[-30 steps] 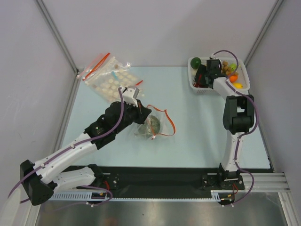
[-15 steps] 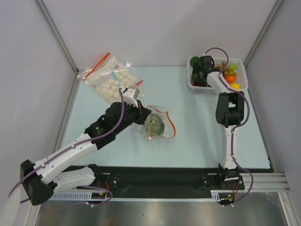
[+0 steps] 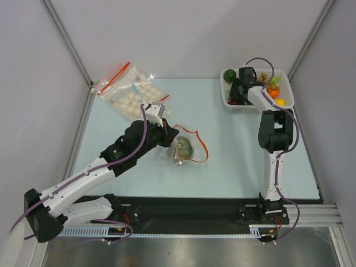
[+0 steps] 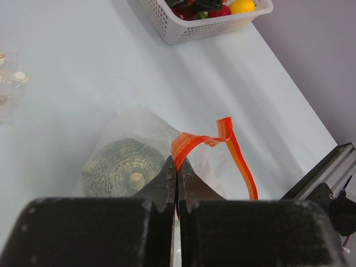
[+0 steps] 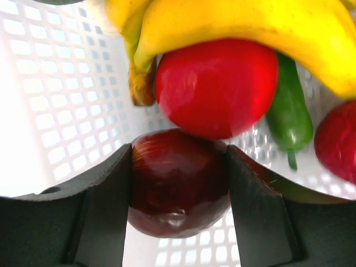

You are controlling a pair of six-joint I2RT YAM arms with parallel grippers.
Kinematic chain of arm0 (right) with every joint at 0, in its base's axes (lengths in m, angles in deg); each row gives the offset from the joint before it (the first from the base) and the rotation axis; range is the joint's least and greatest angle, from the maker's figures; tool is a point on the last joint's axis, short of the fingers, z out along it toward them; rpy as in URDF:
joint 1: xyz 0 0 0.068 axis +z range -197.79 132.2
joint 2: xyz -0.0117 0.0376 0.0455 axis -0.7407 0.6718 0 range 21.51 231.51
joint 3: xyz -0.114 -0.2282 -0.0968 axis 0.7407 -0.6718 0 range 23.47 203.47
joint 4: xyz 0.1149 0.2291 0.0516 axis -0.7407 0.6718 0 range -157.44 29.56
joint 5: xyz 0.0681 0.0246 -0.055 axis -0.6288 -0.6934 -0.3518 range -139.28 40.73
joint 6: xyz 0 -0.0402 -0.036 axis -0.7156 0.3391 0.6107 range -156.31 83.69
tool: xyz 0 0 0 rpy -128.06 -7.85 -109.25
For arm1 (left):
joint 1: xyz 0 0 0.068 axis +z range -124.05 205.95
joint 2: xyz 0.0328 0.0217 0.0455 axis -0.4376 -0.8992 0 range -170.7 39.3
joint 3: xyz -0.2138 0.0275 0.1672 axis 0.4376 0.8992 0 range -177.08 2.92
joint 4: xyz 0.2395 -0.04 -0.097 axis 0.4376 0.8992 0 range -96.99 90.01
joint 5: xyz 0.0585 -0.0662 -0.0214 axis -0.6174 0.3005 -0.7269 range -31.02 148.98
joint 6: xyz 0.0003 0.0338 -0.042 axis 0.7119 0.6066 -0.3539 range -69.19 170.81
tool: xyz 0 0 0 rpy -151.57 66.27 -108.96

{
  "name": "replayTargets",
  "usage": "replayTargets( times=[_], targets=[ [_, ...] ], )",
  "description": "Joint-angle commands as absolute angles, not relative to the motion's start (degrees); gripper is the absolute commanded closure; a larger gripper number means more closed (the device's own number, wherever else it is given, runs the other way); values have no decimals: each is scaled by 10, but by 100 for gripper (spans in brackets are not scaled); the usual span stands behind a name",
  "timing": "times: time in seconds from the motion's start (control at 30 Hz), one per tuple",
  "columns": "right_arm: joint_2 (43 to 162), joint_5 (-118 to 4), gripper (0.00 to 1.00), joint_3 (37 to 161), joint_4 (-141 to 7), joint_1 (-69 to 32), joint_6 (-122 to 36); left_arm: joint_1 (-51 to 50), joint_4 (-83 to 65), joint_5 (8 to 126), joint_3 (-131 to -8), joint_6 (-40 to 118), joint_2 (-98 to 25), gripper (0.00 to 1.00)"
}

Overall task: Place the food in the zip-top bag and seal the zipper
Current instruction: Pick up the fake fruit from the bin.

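Note:
The zip-top bag (image 3: 188,149) lies mid-table with the rough grey-green ball (image 3: 183,148) inside it. My left gripper (image 3: 169,137) is shut on the red zipper (image 4: 239,161) at the bag's mouth; in the left wrist view (image 4: 178,164) the strip curls up out of the closed jaws, with the ball (image 4: 119,167) just left. My right gripper (image 3: 237,95) is down in the white basket (image 3: 233,109). In the right wrist view (image 5: 179,156) its jaws press both sides of the dark red piece (image 5: 178,183). The shiny red fruit (image 5: 216,86) touches it from above. A dark green ball (image 3: 230,73) sits in the basket's corner.
Yellow bananas (image 5: 239,22), a green pepper (image 5: 289,111) and another red piece (image 5: 336,139) crowd the basket around my right gripper. Clear bags with pale discs (image 3: 130,92) lie at the back left. The basket also shows in the left wrist view (image 4: 194,30).
My right gripper has closed inside the basket and now has the dark red piece between its jaws. My left gripper has kept its hold on the zipper; the bag shifted slightly.

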State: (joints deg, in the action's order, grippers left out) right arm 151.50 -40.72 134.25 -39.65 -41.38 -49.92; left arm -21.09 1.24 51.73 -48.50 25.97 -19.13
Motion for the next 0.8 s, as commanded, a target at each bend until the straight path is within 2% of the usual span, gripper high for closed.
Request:
replayTargets(
  times=[0.0, 0.2, 0.63, 0.77],
  targets=[
    [1417, -413, 69, 1302, -435, -417, -526, -207, -9, 526, -491, 273, -183, 100],
    [1338, -435, 71, 1200, -519, -435, -565, -207, -7, 542, -496, 273, -193, 100],
    [1284, -485, 72, 1159, -534, -437, -601, -208, 1, 551, -504, 273, -206, 99],
    [1208, -522, 74, 1088, -551, -423, -618, -207, 9, 560, -513, 273, -217, 100]
  ],
)
